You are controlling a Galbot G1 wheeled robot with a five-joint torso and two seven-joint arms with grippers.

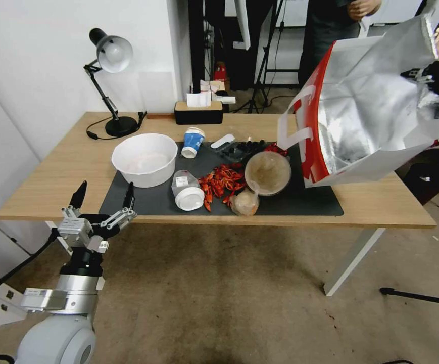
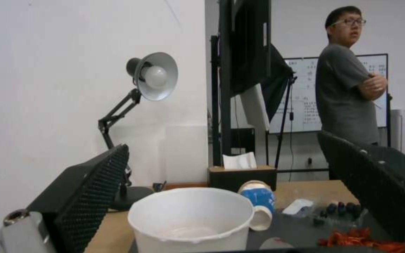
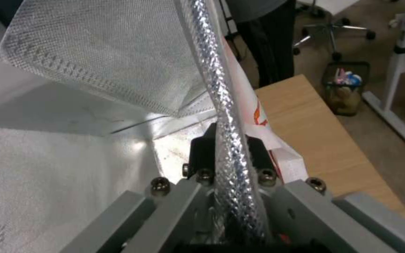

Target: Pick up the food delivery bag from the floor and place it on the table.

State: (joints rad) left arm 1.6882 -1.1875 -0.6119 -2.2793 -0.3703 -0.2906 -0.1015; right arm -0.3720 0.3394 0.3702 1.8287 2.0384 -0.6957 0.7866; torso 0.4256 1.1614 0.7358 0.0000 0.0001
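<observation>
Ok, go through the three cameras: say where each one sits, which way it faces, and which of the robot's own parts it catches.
Head view: high on the robot, looking down at the table; the open left gripper hovers at its near edge, the right gripper holds the food delivery bag aloft.
Left wrist view: low at the table edge, facing across the white bowl to the desk lamp; own fingers frame it.
Right wrist view: looks along fingers clamping the bag's foil rim, table beyond.
Shared: bowl, lamp; bag.
</observation>
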